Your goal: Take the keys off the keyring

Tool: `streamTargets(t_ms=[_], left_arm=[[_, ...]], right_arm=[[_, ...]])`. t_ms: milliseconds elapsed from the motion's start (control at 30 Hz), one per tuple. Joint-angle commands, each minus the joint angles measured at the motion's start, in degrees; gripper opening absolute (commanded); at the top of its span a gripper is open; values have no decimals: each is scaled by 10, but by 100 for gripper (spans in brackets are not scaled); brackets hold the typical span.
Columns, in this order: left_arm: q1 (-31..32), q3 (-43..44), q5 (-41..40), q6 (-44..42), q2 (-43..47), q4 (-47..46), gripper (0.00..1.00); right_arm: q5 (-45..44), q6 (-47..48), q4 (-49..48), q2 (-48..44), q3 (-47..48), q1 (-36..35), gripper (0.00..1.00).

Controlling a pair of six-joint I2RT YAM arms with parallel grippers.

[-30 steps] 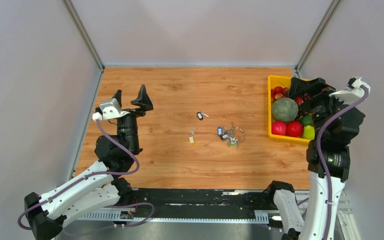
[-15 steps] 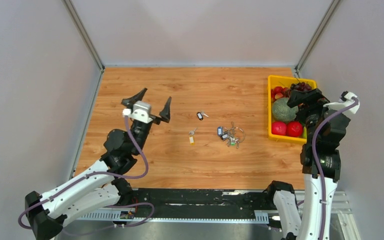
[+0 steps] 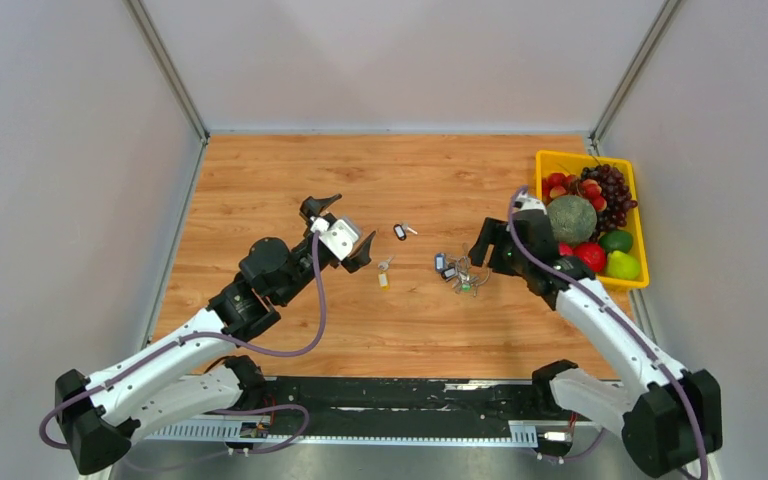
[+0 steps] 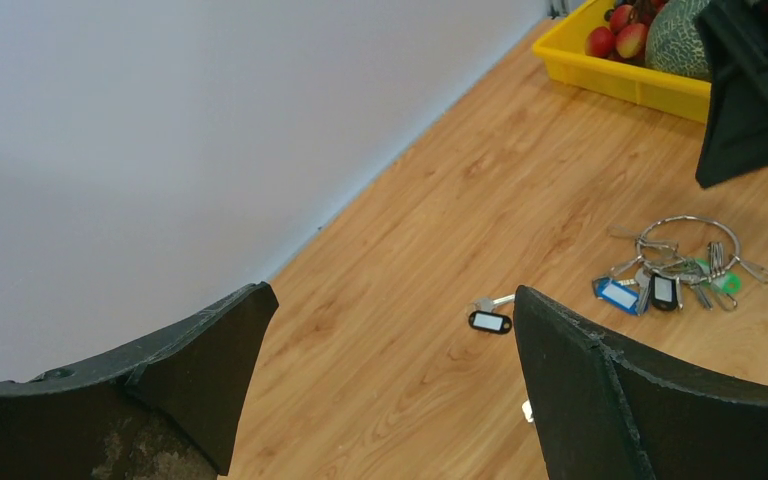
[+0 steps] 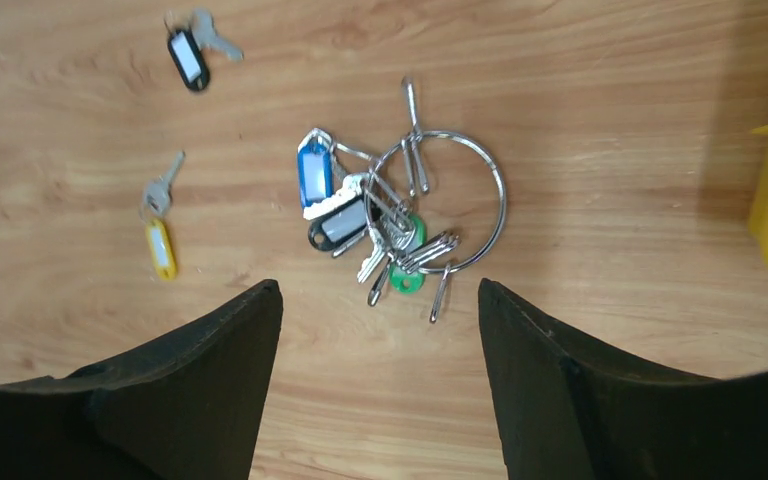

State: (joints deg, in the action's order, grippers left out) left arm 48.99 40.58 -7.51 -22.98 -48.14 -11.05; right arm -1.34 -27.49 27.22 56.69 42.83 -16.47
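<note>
Left gripper [image 3: 350, 225] stands over the left-centre of the wooden table [image 3: 260, 180], jaws spread wide, nothing between them; the left wrist view confirms the gap [image 4: 392, 295]. To its right, two keys lie loose on the table, well apart from each other: a yellow-tagged key [image 3: 383, 278] nearer the arms and a black-tagged key [image 3: 400, 232] farther back. Right of these lies the keyring [image 3: 484, 268], flat on the wood. In the right wrist view the wire loop [image 5: 501, 205] carries several keys bunched on its left side, among them a blue-tagged key [image 5: 314, 175], a second black tag [image 5: 335, 228] and a green tag [image 5: 407, 278]. Right gripper [image 3: 490, 258] is just beside the ring on its right, jaws wide apart and holding nothing, with the bunch framed between its fingers. At the far right sits a yellow tray [image 3: 545, 160] holding a melon [image 3: 571, 218], grapes [image 3: 615, 185] and other fruit.
</note>
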Motion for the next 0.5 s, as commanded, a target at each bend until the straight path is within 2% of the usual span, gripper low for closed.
streamTargets(t_ms=[0,133,267,467], left_arm=[[0,12,12,-17,12,-7,100],[0,11,16,-17,14,-6,100],[-1,10,15,-21,16,-6,100],[-1,9,17,-21,17,-8,100]], right_arm=[[-97,8,-43,48,4,-81,70],[-94,20,-82,112,2,-104,59],[-95,29,-87,188,24,-110,58],[-100,38,-96,250,41,-112,53]])
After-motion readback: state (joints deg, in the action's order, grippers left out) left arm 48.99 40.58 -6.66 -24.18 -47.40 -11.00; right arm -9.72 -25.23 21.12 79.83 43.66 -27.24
